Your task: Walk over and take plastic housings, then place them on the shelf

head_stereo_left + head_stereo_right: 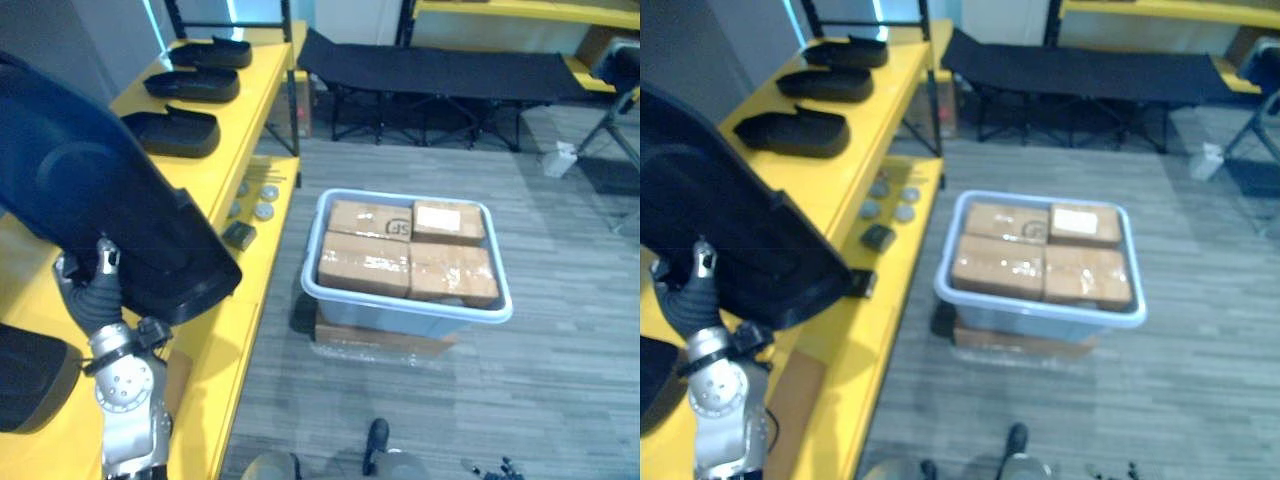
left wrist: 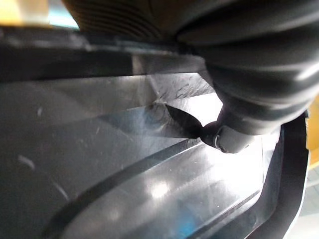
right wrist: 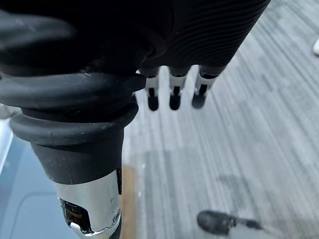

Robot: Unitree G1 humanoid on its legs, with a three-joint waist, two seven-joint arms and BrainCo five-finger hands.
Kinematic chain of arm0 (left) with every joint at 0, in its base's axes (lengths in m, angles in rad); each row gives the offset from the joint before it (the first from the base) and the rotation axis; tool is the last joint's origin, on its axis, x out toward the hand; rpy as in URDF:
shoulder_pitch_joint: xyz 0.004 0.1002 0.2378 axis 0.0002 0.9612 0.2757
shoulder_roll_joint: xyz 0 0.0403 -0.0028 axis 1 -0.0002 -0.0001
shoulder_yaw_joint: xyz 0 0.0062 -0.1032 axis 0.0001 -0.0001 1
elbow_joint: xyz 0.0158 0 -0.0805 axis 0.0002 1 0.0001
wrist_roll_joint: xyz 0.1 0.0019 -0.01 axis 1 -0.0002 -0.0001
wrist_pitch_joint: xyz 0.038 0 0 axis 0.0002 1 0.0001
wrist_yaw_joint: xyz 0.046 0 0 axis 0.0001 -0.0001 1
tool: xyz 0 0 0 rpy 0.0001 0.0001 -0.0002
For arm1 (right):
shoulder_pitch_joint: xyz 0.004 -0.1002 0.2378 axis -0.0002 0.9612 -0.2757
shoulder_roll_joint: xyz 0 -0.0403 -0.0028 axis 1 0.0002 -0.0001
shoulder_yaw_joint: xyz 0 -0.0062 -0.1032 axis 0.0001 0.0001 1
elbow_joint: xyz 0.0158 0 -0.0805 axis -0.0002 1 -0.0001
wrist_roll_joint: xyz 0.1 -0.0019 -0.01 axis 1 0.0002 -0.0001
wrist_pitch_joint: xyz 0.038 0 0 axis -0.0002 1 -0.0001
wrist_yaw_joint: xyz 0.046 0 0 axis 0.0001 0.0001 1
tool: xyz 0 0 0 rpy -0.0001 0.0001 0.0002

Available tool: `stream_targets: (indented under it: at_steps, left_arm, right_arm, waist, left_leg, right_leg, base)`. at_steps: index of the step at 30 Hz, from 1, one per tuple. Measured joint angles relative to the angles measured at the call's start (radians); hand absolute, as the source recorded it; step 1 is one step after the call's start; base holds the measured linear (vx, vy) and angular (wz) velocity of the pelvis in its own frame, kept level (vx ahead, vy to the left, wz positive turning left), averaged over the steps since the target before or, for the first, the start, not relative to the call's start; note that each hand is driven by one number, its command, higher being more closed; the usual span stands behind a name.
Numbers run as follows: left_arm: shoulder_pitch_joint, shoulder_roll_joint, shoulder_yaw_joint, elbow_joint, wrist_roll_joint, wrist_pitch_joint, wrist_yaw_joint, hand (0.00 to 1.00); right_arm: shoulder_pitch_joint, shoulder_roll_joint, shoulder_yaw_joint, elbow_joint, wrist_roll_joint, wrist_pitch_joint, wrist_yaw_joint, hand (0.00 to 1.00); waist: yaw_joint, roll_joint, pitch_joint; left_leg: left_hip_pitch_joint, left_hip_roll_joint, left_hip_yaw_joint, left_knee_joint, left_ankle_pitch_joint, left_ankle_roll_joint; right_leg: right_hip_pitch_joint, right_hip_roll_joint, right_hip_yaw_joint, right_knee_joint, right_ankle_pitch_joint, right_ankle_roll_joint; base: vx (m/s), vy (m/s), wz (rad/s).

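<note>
Large dark housing [image 1: 90, 190] held tilted above the near end of the yellow shelf [image 1: 255, 100], gripped at its lower edge by the left hand [image 1: 92, 285]. Thumb [image 2: 230, 140] pressed against the glossy inner face, seemingly pinching the wall against fingers hidden behind it. Farther along the shelf top, three more housings [image 1: 170, 132] lying in a row, well apart from the held one. On the lower level of the shelf, small round parts [image 1: 262, 205] and a little black block [image 1: 238, 235] just beside them. On the floor next to the shelf, a pale blue bin [image 1: 405, 310] packed with cardboard boxes [image 1: 365, 262]. Right hand [image 3: 174, 30] hanging over the floor, fingers [image 3: 172, 97] straight and side by side, holding nothing. Black cot [image 1: 430, 70] at the back, well apart from the bin.
</note>
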Motion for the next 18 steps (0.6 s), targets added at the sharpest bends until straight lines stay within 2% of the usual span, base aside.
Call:
stream_targets:
  at_steps: [5,7,10,11,13,14,18]
  left_arm:
    - [0.066,-0.003,0.102,-0.024,0.039,0.004,0.072,1.00]
    - [0.099,-0.013,0.133,-0.032,0.041,0.004,0.092,1.00]
    - [0.179,-0.083,0.203,-0.063,0.040,-0.002,0.113,1.00]
    - [0.219,-0.131,0.237,-0.077,0.033,-0.018,0.118,1.00]
    - [0.253,-0.167,0.263,-0.085,0.024,-0.029,0.117,1.00]
    - [0.277,-0.197,0.280,-0.093,0.004,-0.051,0.109,1.00]
    - [0.305,-0.232,0.278,-0.119,-0.053,-0.088,0.093,1.00]
  right_arm:
    - [-0.010,0.011,-0.001,0.000,0.032,0.001,-0.034,0.00]
    - [-0.021,0.015,0.001,0.000,0.018,0.000,-0.034,0.00]
    - [-0.059,0.023,0.013,-0.004,-0.022,-0.002,-0.037,0.00]
    - [-0.070,0.024,0.045,-0.013,-0.038,-0.002,-0.037,0.00]
    - [-0.081,0.026,0.076,-0.031,-0.039,-0.002,-0.038,0.00]
    - [-0.094,0.027,0.110,-0.046,-0.039,-0.008,-0.039,0.00]
    - [-0.136,0.027,0.158,-0.058,-0.037,-0.019,-0.041,0.00]
  waist:
    - [0.042,0.007,-0.005]
    - [0.073,0.010,-0.015]
    - [0.102,0.016,-0.019]
    - [0.127,0.015,-0.024]
    - [0.143,0.014,-0.025]
    - [0.158,0.010,-0.027]
    - [0.177,0.004,-0.031]
  left_leg:
    - [0.000,-0.015,-0.069,-0.025,0.027,0.009]
    - [0.000,-0.018,-0.084,-0.025,0.027,0.009]
    - [0.001,-0.027,-0.135,-0.017,0.027,0.010]
    - [-0.002,-0.034,-0.156,-0.018,0.027,0.010]
    - [-0.002,-0.039,-0.175,-0.018,0.027,0.009]
    - [-0.002,-0.044,-0.192,-0.016,0.027,0.008]
    - [-0.009,-0.047,-0.200,-0.009,0.026,0.008]
  right_leg:
    - [0.029,-0.016,-0.077,0.000,-0.005,0.007]
    - [0.038,-0.017,-0.098,0.000,-0.009,0.013]
    - [0.068,-0.026,-0.139,0.000,-0.017,0.018]
    - [0.074,-0.032,-0.161,0.000,-0.020,0.021]
    - [0.088,-0.035,-0.177,0.000,-0.025,0.024]
    - [0.098,-0.040,-0.191,0.000,-0.033,0.029]
    - [0.104,-0.042,-0.207,0.000,-0.040,0.030]
  base:
    - [0.01,0.003,0.46]
    - [0.02,0.009,0.31]
    - [0.02,0.023,0.46]
    - [0.01,0.033,0.40]
    - [0.01,0.035,0.43]
    - [0.01,0.024,0.40]
    - [0.00,0.021,0.16]
